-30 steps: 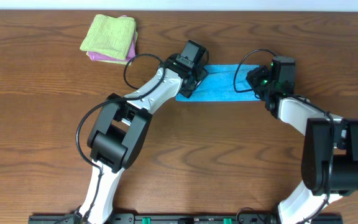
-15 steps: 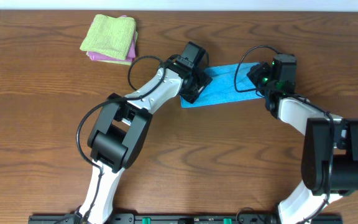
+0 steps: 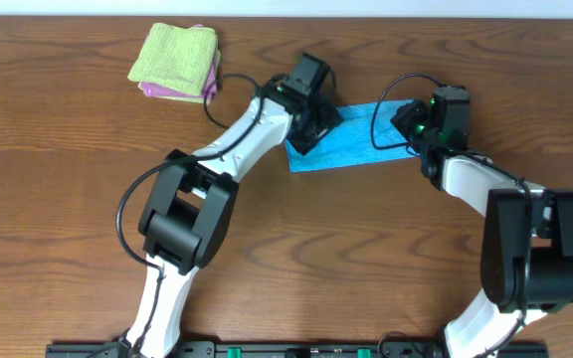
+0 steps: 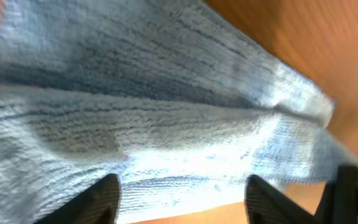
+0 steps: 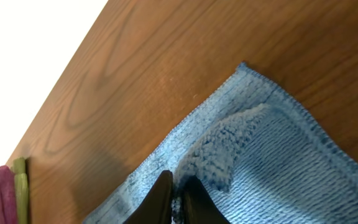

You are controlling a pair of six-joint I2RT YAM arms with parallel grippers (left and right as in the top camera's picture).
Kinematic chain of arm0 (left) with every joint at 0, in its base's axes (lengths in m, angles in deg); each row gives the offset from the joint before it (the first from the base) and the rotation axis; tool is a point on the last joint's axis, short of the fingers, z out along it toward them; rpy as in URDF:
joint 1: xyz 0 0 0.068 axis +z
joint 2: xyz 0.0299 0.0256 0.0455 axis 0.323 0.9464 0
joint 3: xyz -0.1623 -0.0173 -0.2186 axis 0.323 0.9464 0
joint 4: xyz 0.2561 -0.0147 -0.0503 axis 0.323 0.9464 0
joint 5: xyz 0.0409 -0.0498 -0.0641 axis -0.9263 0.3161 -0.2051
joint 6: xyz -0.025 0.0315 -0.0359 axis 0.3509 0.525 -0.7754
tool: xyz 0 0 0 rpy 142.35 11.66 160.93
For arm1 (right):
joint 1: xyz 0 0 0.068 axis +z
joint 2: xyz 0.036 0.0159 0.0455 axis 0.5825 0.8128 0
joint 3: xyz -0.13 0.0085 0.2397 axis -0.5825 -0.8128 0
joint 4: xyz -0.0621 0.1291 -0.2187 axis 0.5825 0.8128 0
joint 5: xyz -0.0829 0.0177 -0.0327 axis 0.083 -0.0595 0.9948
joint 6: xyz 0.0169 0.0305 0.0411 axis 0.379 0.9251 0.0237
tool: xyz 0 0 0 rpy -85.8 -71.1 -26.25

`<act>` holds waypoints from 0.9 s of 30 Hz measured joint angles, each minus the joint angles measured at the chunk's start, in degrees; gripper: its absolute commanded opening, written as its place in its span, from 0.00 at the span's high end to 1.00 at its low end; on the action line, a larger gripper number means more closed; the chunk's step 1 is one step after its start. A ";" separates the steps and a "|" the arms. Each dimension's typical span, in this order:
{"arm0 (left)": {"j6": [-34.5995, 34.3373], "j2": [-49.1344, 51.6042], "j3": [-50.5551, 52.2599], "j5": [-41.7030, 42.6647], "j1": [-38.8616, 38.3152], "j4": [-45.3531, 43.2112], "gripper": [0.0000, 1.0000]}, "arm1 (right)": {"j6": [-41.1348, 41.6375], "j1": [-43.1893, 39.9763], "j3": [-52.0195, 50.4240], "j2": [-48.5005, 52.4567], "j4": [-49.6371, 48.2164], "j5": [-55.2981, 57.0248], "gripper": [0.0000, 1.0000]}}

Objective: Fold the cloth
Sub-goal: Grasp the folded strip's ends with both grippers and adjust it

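Note:
A blue cloth (image 3: 361,139) lies as a folded strip on the wooden table between my two grippers. My left gripper (image 3: 311,124) sits over its left end with its fingers spread wide apart; in the left wrist view the cloth (image 4: 166,118) fills the frame and nothing is pinched between the fingertips (image 4: 182,199). My right gripper (image 3: 411,129) is at the cloth's right end. In the right wrist view its fingers (image 5: 174,193) are shut on a bunched bit of the cloth (image 5: 278,162) near a corner.
A folded stack of a yellow-green cloth (image 3: 175,55) on a pink cloth (image 3: 167,91) lies at the back left; its edge shows in the right wrist view (image 5: 2,186). The table's far edge (image 3: 286,17) runs just behind the arms.
The left gripper has risen slightly over the cloth's left end. The cloth's left end has shifted to the front and tilted. The right gripper has stayed put.

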 measured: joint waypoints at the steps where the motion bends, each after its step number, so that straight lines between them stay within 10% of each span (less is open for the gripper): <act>1: 2.36 0.00 -1.01 -0.04 0.28 2.93 0.19 | 0.00 0.09 0.00 0.00 0.02 0.02 0.92; 10: 16.35 0.00 -1.68 -2.80 1.03 13.03 0.09 | 0.00 0.17 0.00 0.00 0.02 0.04 0.93; 27: 17.51 0.02 -0.83 -6.91 -0.42 8.26 0.08 | -0.02 0.17 0.00 0.00 -0.57 0.04 0.94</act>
